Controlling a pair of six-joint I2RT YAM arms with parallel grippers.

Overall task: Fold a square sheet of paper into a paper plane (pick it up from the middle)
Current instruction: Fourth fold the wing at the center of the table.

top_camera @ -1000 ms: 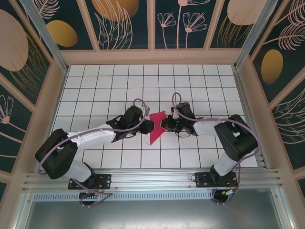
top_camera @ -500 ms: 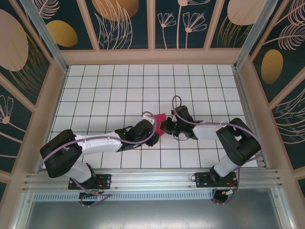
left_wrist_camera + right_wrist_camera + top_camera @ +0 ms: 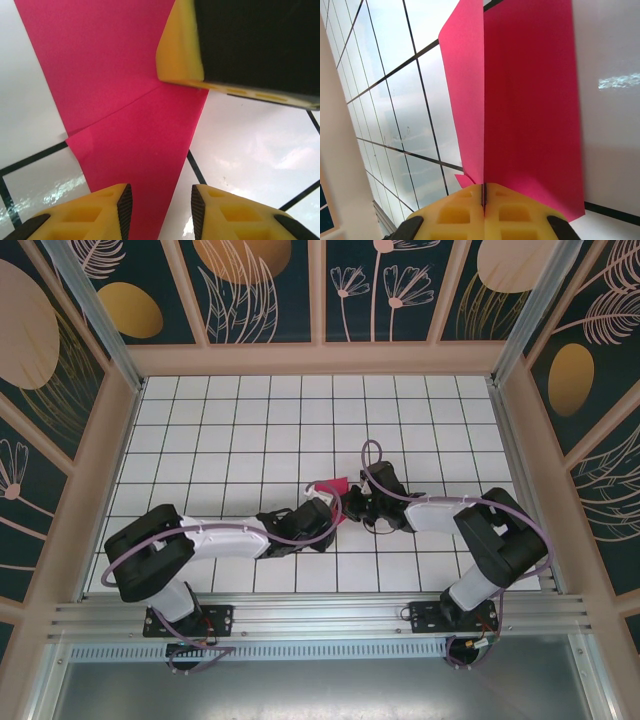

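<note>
**Kim:** Left arm has swung in from 9 o'clock across the bench (image 3: 250,410) and now sits over the square sheet of paper (image 3: 333,486). A second ago most of the sheet was open to the top camera. Now a magenta corner pokes out at 12 o'clock of the left fingers (image 3: 322,514). Right arm has barely shifted.

**Ravi:** Grip status?

**Kim:** Right fingers (image 3: 484,200) are clamped shut on a folded edge. The sheet stands up out of them, with one flap peeling off toward 11 o'clock. Left fingers are apart, nothing pinched. In the left wrist view the sheet's lower point runs down into the gap between them, and a diagonal crease crosses the sheet above that. The right arm's yellow fingertip sits at 1 o'clock, right on the end of that crease.

**Ravi:** So where's the sheet, exactly?

**Kim:** Mid-bench, between the two wrists. It's already creased into a smaller shape, held at the 3 o'clock side by the right arm.

**Ravi:** Which step?

**Kim:** Reads as mid-fold, not a plane yet. Right arm looks like the anchor, and left is lining up on the free lower flap.

**Ravi:** Next move?

**Kim:** Probably left closes on that flap and carries it over along the crease. That needs the right clamp steady, and the left pinch well onto the paper. The edge sits off-centre in the gap, so a careless close could catch just a sliver.
</note>
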